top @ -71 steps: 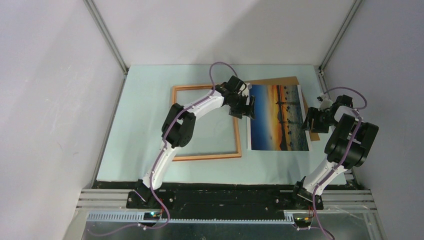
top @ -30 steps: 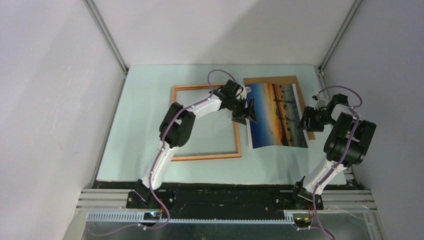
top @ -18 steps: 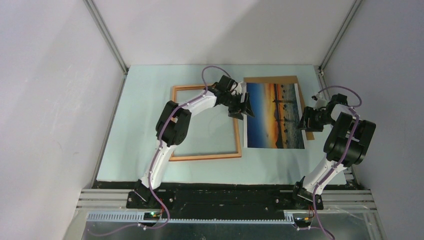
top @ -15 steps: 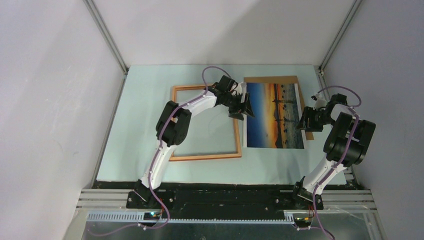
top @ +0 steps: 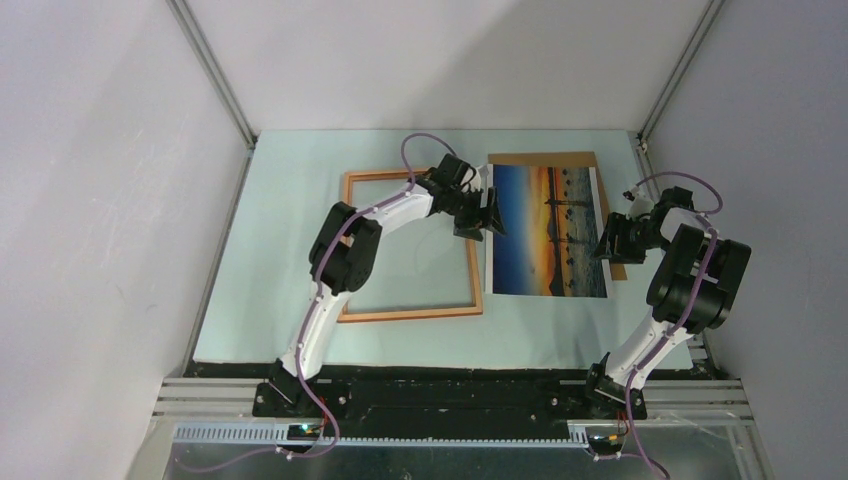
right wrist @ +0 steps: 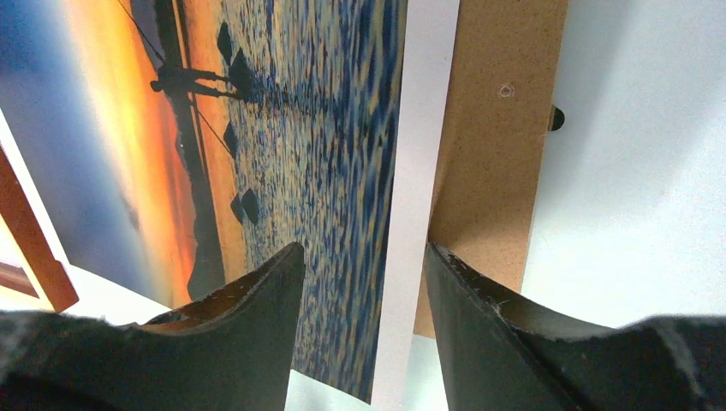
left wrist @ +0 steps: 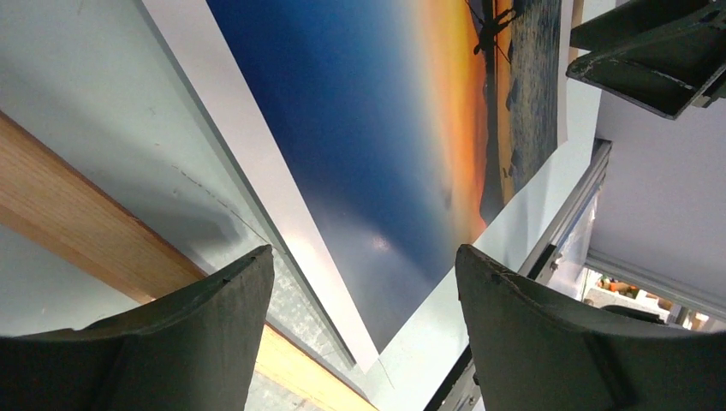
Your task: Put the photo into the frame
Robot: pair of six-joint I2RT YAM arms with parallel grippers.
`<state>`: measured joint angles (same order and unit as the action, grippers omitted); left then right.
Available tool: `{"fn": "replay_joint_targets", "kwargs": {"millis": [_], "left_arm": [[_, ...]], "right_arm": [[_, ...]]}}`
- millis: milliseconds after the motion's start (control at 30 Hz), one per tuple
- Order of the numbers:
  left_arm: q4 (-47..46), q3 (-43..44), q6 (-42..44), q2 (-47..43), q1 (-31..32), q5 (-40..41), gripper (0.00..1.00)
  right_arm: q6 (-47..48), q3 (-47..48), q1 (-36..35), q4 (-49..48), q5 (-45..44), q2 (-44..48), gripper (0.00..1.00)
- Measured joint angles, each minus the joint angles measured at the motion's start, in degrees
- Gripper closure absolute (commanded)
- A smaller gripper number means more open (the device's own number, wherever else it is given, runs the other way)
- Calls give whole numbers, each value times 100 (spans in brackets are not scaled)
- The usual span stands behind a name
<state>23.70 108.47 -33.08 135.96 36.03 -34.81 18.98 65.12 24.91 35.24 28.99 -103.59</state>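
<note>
Wide open, the left gripper (left wrist: 360, 257) and the half-open right gripper (right wrist: 364, 248) bracket the sunset photo's (top: 548, 230) opposite edges — unclamped, probably poised to lift it toward the wooden frame (top: 478, 280).

A pale mint worktop (top: 290, 250) fills the middle of an enclosure of plain, matte, whitish panels: a back wall (top: 450, 60) at 12 o'clock, a left wall (top: 100, 200) at 9 and a right wall (top: 780, 150) at 3. Slim aluminium posts (top: 212, 72) climb the two far corners at 11 and 1 o'clock. At 6 o'clock a black strip (top: 450, 392) edges the worktop, with a slotted grey cable duct (top: 230, 433) below it. The light is soft and even, with faint diagonal shading across the back wall.
</note>
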Motion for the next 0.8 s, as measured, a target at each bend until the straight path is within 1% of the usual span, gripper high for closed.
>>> {"fn": "replay_joint_targets", "kwargs": {"millis": [333, 567, 800], "left_arm": [[-138, -85, -96, 0, 199, 363, 17], [-223, -304, -173, -173, 326, 992, 16], [-219, -304, -251, -190, 404, 1368, 15]], "right_arm": [[-35, -2, 61, 13, 83, 0, 42], [-37, -2, 83, 44, 111, -4, 42], [-37, -2, 83, 44, 142, -9, 42]]}}
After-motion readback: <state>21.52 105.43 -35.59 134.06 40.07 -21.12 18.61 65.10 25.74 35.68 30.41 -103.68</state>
